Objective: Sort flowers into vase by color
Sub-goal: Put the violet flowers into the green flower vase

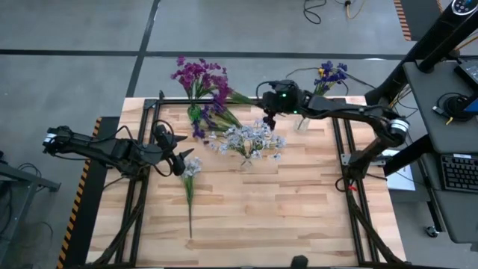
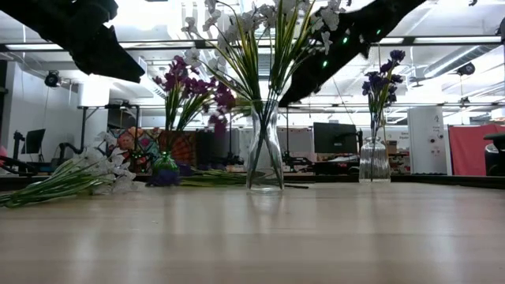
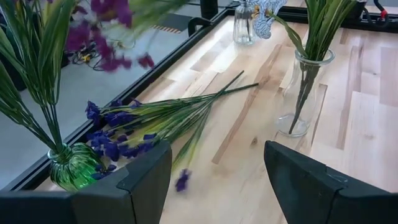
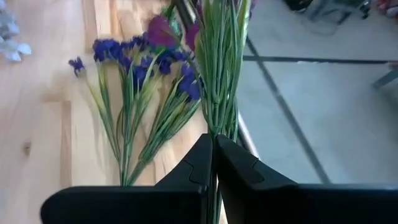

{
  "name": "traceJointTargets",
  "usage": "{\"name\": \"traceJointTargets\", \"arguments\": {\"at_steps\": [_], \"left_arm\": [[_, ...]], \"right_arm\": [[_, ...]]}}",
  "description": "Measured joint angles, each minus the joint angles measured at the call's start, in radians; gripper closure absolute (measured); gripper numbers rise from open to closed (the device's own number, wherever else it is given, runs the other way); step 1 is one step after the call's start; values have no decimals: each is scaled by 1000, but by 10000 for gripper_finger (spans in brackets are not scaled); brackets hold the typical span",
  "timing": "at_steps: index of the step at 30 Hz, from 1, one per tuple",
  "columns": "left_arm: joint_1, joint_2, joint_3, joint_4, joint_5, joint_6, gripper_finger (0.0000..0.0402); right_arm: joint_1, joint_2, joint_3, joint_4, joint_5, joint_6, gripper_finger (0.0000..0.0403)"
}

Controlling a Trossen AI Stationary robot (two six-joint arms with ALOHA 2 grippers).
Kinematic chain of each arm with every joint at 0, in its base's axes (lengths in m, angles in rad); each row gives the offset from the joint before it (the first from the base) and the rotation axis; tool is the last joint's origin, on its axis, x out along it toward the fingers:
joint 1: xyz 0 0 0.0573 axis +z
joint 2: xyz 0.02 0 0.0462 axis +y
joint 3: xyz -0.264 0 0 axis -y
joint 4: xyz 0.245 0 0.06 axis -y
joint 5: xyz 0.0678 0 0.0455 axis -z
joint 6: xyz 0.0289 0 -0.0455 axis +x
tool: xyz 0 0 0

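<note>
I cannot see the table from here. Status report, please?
Left pincer open above white flower lying on table. Right pincer shut, near purple flowers. Blue flowers lie unsorted.

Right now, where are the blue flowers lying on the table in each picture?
High view: blue flowers lie upper middle, just right of the green vase.
Low view: left of middle, flat at the green vase's foot.
Left wrist view: left of middle, beside the green vase.
Right wrist view: upper left; the vase is out of view.
Shared landmark: the green vase.
</note>
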Motion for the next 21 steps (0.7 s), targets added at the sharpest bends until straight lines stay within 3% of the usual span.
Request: {"name": "traceJointTargets", "arguments": {"at_steps": [13, 21], "left_arm": [[0, 0, 0, 1, 0, -23, 164], [0, 0, 0, 6, 1, -37, 164]], "right_arm": [[3, -281, 9, -71, 117, 49, 391], [3, -413, 40, -54, 121, 159, 391]]}}
